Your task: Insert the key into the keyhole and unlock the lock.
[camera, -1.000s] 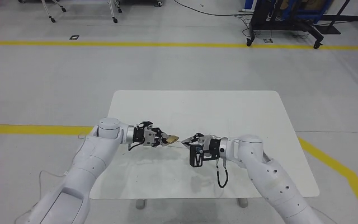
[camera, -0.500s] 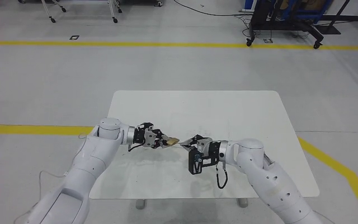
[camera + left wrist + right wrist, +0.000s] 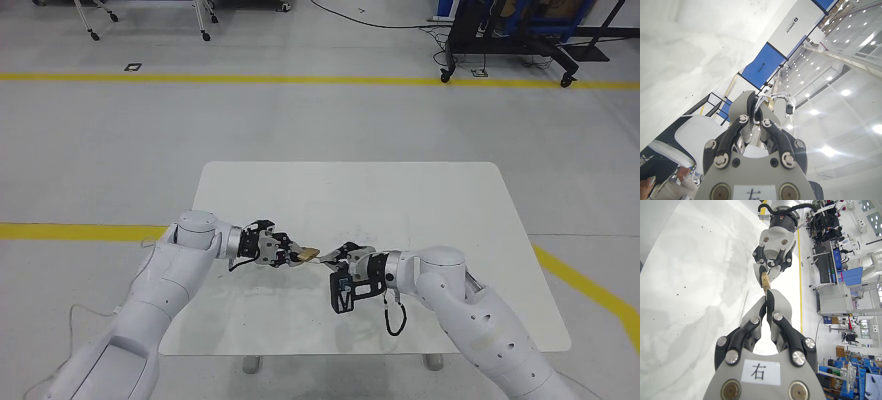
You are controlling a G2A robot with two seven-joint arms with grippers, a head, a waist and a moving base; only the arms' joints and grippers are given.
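The brass lock point(image 3: 765, 280) is held above the front middle of the table point(image 3: 450, 200). Its long axis lies along the line between the two arms, with the shackle end inside the left gripper point(image 3: 757, 106) and the keyhole end facing the right gripper point(image 3: 767, 297). The left fingers clamp narrowly on shackle and body. The right fingers pinch almost together on the key point(image 3: 766, 288), which meets the lock's end and is mostly hidden between the pads.

Left gripper point(image 3: 765, 279) and lock point(image 3: 765, 282) seemingly block right gripper point(image 3: 767, 295)
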